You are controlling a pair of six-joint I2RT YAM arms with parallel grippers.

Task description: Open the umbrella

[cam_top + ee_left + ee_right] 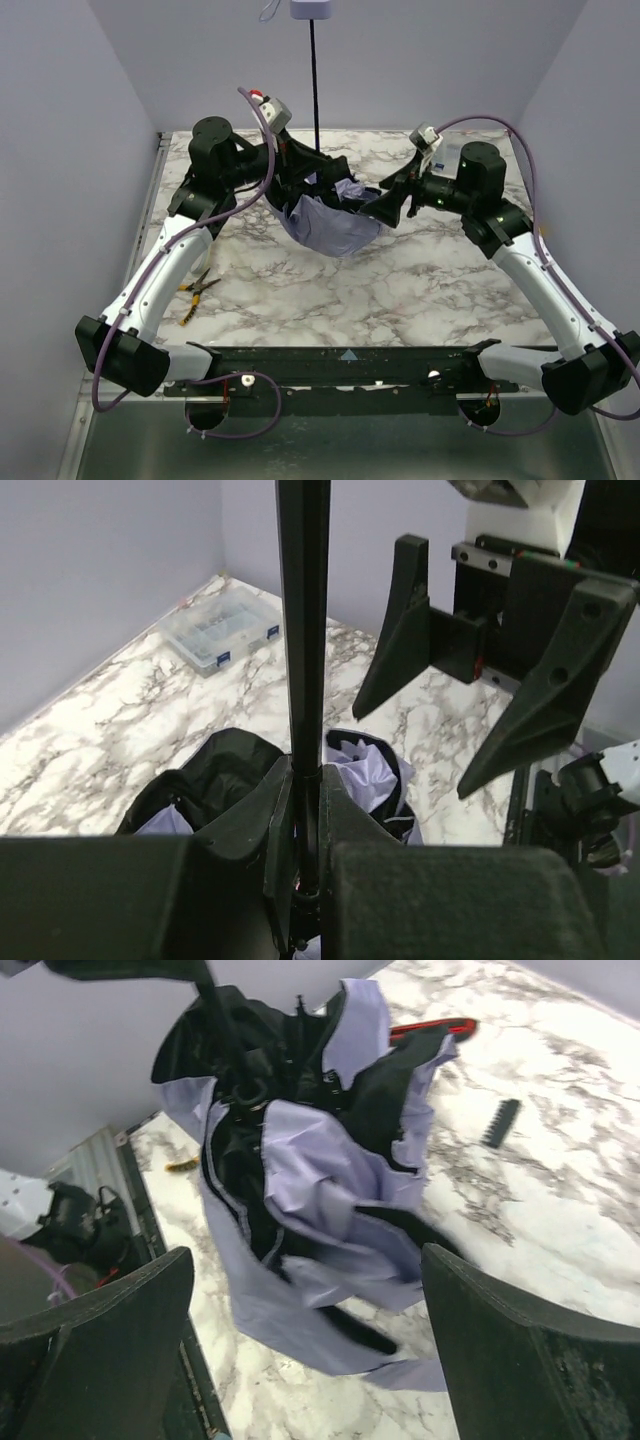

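Note:
The umbrella stands upside down at the table's middle, its crumpled lavender canopy (330, 228) with black lining sagging down. Its thin black shaft (314, 85) rises to the small lavender handle (311, 9) at the top. My left gripper (303, 178) is shut on the shaft (303, 630) just above the canopy (362, 765); in the left wrist view the gripper (306, 772) pinches it from both sides. My right gripper (392, 207) stands open at the canopy's right side. In the right wrist view that gripper (305, 1260) has the fabric (310, 1175) hanging in front of its spread fingers, not pinched.
Yellow-handled pliers (196, 293) lie on the marble table (420, 290) by the left arm. A clear plastic box (215, 640) sits near the back wall. A red-handled tool (435, 1028) and a small black comb-like piece (500, 1122) lie beyond the umbrella.

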